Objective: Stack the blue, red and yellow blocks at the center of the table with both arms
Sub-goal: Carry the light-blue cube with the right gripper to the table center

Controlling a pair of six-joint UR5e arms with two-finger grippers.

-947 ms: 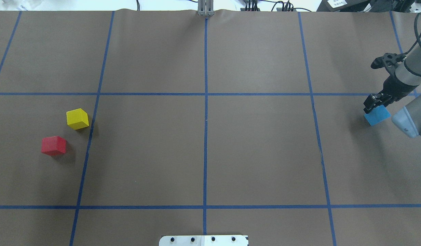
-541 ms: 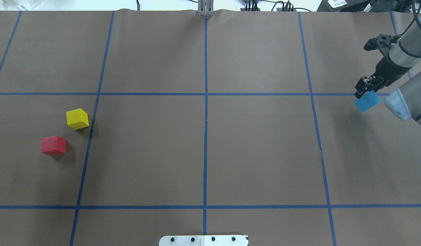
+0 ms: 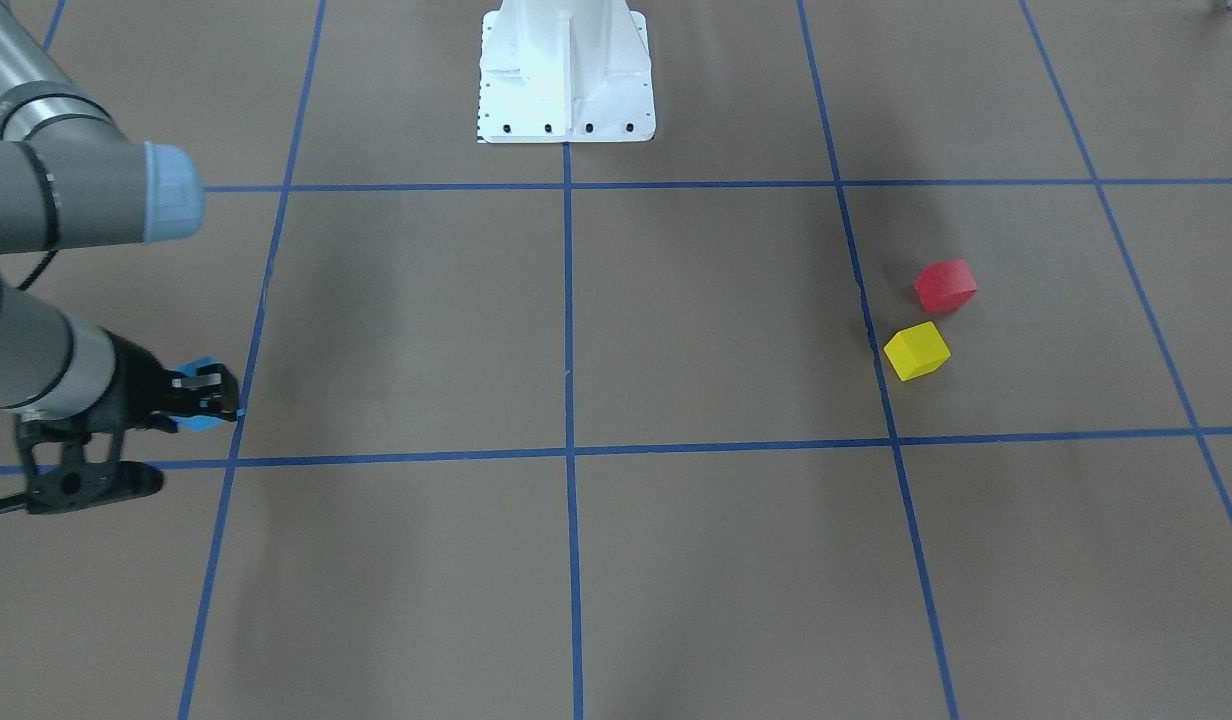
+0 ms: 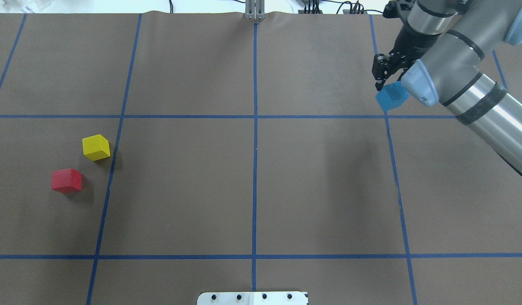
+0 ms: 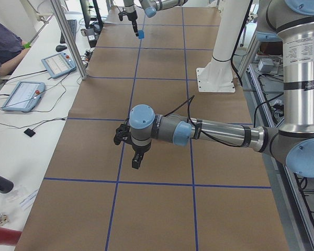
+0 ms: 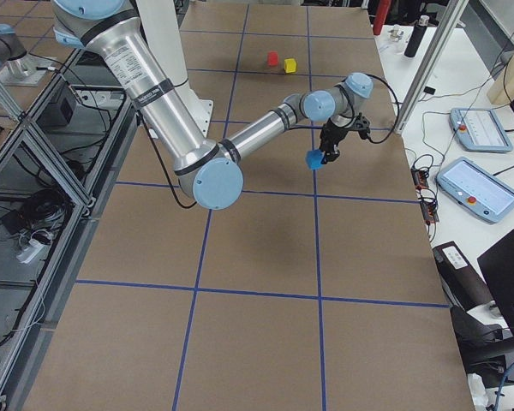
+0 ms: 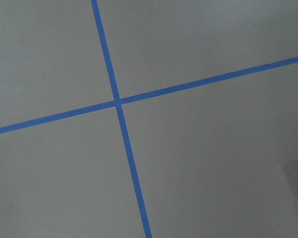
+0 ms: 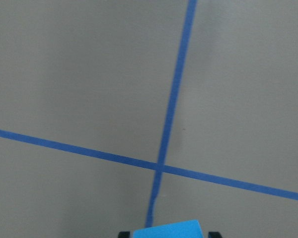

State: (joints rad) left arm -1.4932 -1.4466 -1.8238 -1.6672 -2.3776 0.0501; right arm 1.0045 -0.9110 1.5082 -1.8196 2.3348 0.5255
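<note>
Red block and yellow block sit at nine o'clock, whether the left gripper is clenched I cannot tell, and the right gripper, clenched on the blue block aloft at two o'clock, should carry it level to centre, lowering squarely.

Plainly a robotics lab: brown-papered worktop gridded with blue tape; teach pendants at ten o'clock beside an aluminium post; seated operator.
</note>
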